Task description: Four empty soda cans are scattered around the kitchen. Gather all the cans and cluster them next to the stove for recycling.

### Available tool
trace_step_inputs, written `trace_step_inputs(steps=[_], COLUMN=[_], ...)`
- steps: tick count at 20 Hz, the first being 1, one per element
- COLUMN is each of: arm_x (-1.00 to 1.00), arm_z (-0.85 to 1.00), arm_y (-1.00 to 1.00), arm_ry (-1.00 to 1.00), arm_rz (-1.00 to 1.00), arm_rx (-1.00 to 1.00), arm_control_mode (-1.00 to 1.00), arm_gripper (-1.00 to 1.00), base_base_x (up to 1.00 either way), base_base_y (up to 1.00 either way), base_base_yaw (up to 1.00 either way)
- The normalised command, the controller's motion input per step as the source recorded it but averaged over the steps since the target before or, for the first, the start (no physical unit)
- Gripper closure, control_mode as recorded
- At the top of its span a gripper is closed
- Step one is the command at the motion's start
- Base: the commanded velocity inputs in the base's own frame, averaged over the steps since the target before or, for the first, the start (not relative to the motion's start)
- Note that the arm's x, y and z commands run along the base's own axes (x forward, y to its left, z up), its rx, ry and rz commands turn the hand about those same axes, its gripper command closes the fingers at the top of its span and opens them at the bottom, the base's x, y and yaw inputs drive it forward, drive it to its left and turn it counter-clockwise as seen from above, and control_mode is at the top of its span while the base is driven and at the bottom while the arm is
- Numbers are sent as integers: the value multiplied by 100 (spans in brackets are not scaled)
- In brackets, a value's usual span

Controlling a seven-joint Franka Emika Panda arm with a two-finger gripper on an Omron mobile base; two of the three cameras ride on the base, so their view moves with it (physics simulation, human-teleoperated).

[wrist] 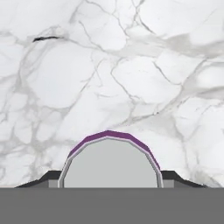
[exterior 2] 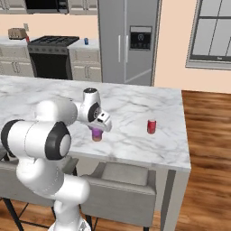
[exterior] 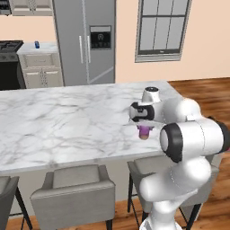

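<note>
The claw point(wrist: 109, 186) is closed about halfway onto the purple-pink soda can point(wrist: 109, 162), one dark finger tip at each side of its silvery top; the grip looks made, and the can sits on the marble worktop point(exterior: 58, 121) near its front edge, toward the right end. Doing this step well probably means lifting straight up before any sideways move, so the can's base clears the marble and does not tip in the grip.

From left to right in the right base view: the black stove point(exterior 2: 52, 56) stands against the far wall, a blue soda can point(exterior 2: 86, 42) sits on the counter beside it, and a red soda can point(exterior 2: 151, 127) waits on the worktop, well to the right of the claw.
</note>
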Motion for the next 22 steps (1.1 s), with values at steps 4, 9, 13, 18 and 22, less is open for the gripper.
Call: trace_step_inputs(steps=[4, 9, 13, 18, 22], arm_x=[-99, -92, -100, -84, -56], arm_z=[100, 60, 15, 29, 44], arm_y=[0, 7, 24, 24, 3], arm_ry=[3, 0, -11, -11, -9], arm_rz=[7, 10, 13, 10, 7], arm_rx=[0, 0, 0, 0, 0], arm_control_mode=[-100, -100, -100, -100, -100], arm_gripper=[100, 100, 100, 100, 100], base_base_x=[0, 0, 0, 0, 0], base_base_y=[0, 0, 0, 0, 0], base_base_yaw=[0, 0, 0, 0, 0])
